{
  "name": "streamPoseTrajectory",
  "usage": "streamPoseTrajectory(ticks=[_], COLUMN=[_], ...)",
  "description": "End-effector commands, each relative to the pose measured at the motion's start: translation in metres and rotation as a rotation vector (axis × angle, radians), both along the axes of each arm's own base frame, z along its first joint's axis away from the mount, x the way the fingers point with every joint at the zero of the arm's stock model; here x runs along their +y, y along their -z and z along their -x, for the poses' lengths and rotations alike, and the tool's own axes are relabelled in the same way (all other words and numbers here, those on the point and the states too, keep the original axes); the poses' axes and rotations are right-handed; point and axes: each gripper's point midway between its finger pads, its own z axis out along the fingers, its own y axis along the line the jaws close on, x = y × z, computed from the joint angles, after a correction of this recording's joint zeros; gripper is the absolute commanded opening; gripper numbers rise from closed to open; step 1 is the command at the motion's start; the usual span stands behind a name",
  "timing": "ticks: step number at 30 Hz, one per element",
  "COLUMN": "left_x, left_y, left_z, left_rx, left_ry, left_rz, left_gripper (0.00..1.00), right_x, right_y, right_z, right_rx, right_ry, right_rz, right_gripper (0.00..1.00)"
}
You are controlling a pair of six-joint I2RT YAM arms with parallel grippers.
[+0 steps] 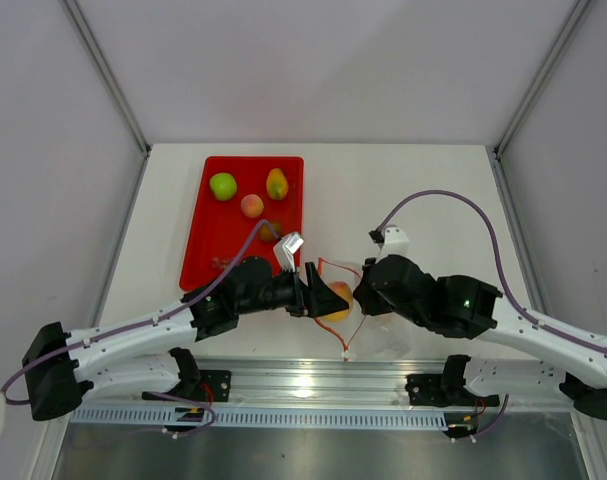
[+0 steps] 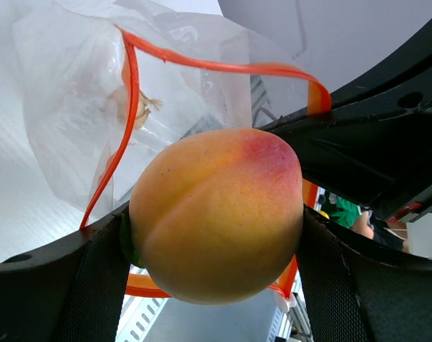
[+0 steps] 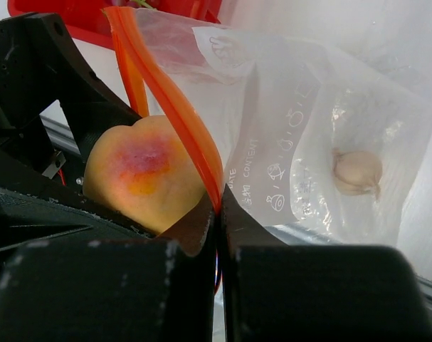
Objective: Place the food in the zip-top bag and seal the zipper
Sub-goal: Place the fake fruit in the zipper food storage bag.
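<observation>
My left gripper (image 1: 328,299) (image 2: 216,278) is shut on a round orange-yellow fruit with a red blush (image 2: 216,214) (image 1: 339,298) (image 3: 141,178). It holds the fruit at the open mouth of the clear zip-top bag (image 1: 388,325) (image 2: 66,107) (image 3: 294,107). My right gripper (image 1: 361,296) (image 3: 219,206) is shut on the orange-red zipper strip (image 3: 180,107) (image 2: 201,64) and holds the mouth open. A pale garlic-like bulb (image 3: 356,171) (image 2: 134,107) lies inside the bag. The green apple (image 1: 223,186), pink peach (image 1: 251,206), mango (image 1: 276,184), kiwi (image 1: 269,232) and grapes (image 1: 223,263) are on the red tray (image 1: 198,250).
The red tray sits at the back left of the white table. The bag lies near the table's front edge, just above the metal rail (image 1: 303,385). Both arms meet at the centre front.
</observation>
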Motion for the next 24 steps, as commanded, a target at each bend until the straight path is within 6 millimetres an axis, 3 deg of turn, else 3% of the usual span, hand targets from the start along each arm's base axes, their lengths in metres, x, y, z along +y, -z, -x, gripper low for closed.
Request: streamPoseTrajectory(ticks=[1,2,6,7,8,10,18,24], left_x=[-0.006,-0.008,-0.013,-0.015,-0.016,-0.017,-0.007,0.018], left_y=[-0.019,-0.017,-0.013,-0.017,-0.018,-0.019,-0.041,-0.062], left_z=[-0.011,-0.010,-0.006,-0.004,-0.004,-0.002,-0.005,-0.017], left_rx=[-0.065,-0.065,-0.055,-0.056,-0.063,-0.078,-0.148,-0.235], left_ry=[-0.056,-0.049,-0.033,-0.028,-0.028,-0.026,-0.056,-0.153], left_rz=[-0.017,-0.025,-0.067,-0.069,-0.075,-0.087,-0.071,-0.078], left_gripper=[0.29,0.39,0.62,0.79,0.88,0.99,0.99,0.99], right_x=[-0.001,-0.003,-0.013,-0.016,-0.018,-0.020,-0.035,-0.041], right_y=[-0.018,-0.018,-0.016,-0.016,-0.014,-0.013,-0.011,-0.012], right_z=[0.001,0.000,0.000,0.000,0.000,0.001,0.001,-0.001], right_rx=[-0.029,-0.034,-0.042,-0.045,-0.043,-0.043,-0.054,-0.064], right_ry=[0.003,0.008,0.026,0.029,0.031,0.033,0.057,0.065], right_rz=[-0.068,-0.065,-0.042,-0.040,-0.036,-0.033,-0.011,0.002], right_gripper=[0.00,0.00,0.00,0.00,0.00,0.00,0.00,0.00])
